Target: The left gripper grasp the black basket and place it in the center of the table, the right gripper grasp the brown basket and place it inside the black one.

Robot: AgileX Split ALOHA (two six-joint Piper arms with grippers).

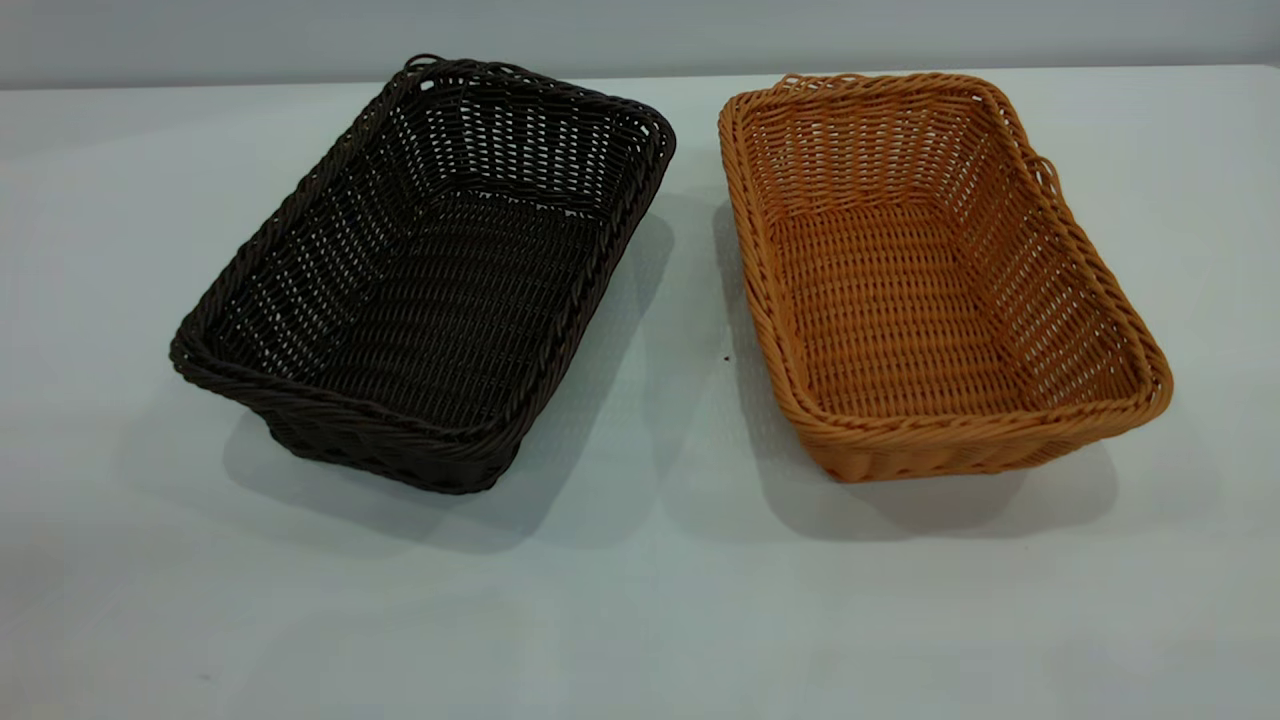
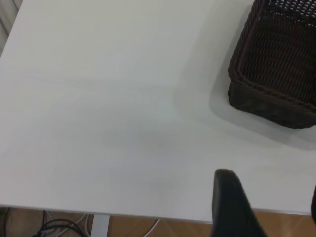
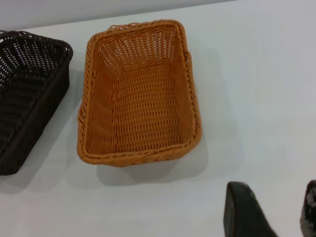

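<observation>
The black basket stands empty on the white table, left of centre. The brown basket stands empty beside it on the right, apart from it. Neither gripper shows in the exterior view. In the left wrist view the left gripper hangs open and empty over the table's edge, well away from the black basket. In the right wrist view the right gripper is open and empty above bare table, short of the brown basket; the black basket shows beyond it.
A narrow gap of bare table separates the two baskets. The table's edge shows in the left wrist view, with wooden floor and cables below it. A grey wall runs behind the table.
</observation>
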